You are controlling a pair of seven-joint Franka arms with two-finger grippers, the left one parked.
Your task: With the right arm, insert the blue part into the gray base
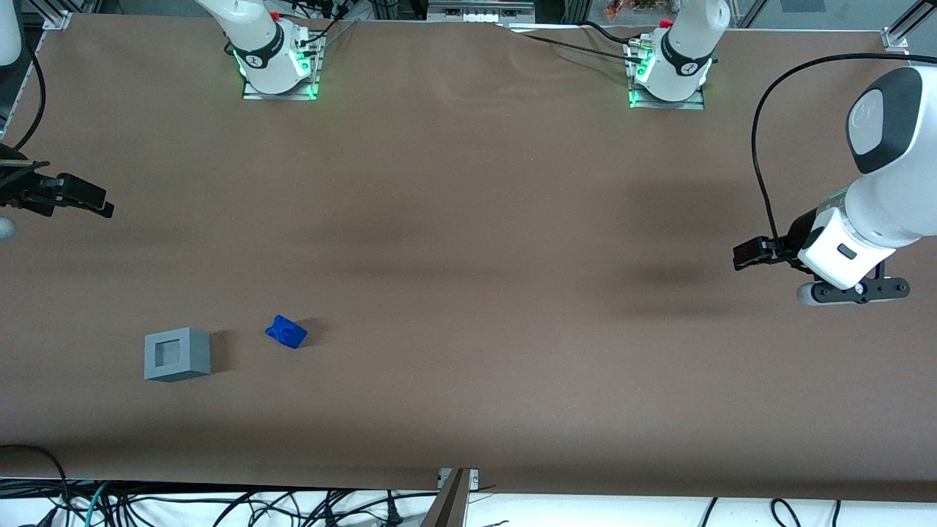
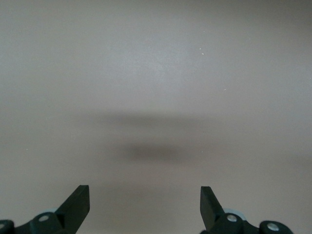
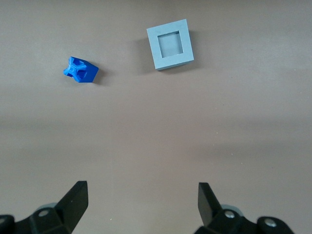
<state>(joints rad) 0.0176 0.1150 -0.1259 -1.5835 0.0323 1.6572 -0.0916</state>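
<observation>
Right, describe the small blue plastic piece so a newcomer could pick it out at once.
On the brown table, look toward the working arm's end, where two small objects lie nearer the front camera than the open black two-finger gripper. Beside the light-gray plastic cube with a square recess lies the bright-blue blocky plastic piece. It is the smaller one, irregular and knobby.

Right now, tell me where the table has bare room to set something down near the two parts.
The gripper is open, up over bare table, farther from the front camera than both parts. Free: the strip between it and the parts, and everything from the blue part toward the parked arm's end. Tightest: the gap between that part and the gray base, which lie apart.
</observation>
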